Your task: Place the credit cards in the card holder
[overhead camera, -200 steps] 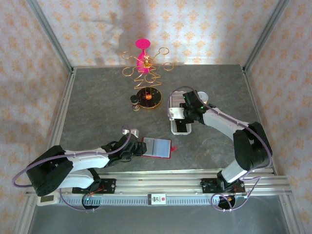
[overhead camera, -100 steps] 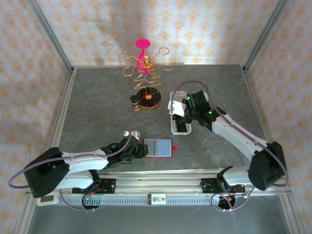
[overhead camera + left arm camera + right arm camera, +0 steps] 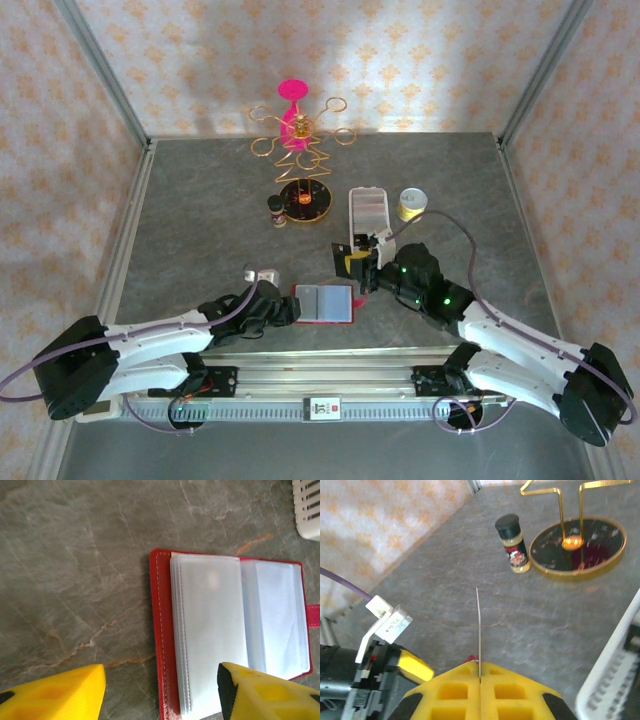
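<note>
The holder (image 3: 323, 302) lay open and flat on the table (image 3: 200, 220) near its front edge, between the two arms, with its clear pockets (image 3: 210, 630) facing up and the red cover showing around them, a pose that left the pocket mouths reachable from above. The left gripper (image 3: 160, 682) hung low over the holder's left edge with its fingers (image 3: 55, 690) spread wide, one over bare table and the other over the pockets; it gripped nothing, and was probably there to steady the holder or part its leaves. The right gripper (image 3: 480, 672) had its jaws pressed together on a card (image 3: 478, 625), pinched by one end so that the card stood out ahead of the fingertips, seen edge-on as a thin line. In the top view this gripper (image 3: 357, 270) hovered just beyond the holder's far right corner, clear of it. Holding the card by one end left the free end able to enter a pocket. The tray (image 3: 368, 210) sat behind, close to the holder.
</note>
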You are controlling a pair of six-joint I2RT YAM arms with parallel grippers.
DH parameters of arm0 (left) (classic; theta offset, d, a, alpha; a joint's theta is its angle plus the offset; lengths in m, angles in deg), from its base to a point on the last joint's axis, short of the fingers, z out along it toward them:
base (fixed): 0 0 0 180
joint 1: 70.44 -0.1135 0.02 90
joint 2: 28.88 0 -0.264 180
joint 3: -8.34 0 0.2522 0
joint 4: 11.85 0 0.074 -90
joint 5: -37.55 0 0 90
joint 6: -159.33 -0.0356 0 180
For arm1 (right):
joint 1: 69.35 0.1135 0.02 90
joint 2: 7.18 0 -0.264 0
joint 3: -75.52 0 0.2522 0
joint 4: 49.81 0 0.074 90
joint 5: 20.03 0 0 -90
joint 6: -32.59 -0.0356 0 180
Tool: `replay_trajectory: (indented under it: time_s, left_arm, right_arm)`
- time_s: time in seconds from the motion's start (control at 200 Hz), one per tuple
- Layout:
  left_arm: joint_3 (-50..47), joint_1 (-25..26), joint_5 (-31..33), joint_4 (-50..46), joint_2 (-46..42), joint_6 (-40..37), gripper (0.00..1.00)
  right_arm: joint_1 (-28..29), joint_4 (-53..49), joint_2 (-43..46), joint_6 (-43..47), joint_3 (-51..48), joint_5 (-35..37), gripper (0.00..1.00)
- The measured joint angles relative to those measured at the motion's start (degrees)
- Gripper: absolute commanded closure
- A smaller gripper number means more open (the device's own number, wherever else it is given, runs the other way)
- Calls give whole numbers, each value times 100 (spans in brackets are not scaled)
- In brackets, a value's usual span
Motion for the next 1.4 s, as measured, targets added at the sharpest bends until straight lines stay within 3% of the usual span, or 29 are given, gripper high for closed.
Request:
replay_trajectory:
  time_s: [0.22, 0.47, 0.906, 1.176, 1.401]
  left_arm:
    - [448, 0, 308, -452, 101, -50, 32]
    - [960, 120, 511, -767, 826, -177, 37]
    - [1202, 299, 549, -787, 1606, -260, 49]
    - [1274, 374, 555, -737, 1705, -260, 61]
    - [1270, 374, 553, -697, 1705, -251, 64]
  right_arm:
    - [385, 767, -90, -2260, -743, 304, 100]
    - [802, 1366, -664, -3515, -953, 667, 100]
    - [990, 1523, -1788, -3773, -863, 946, 100]
    - [990, 1550, -2286, -3751, -702, 944, 100]
    - [990, 1672, -2573, -3751, -597, 901, 100]
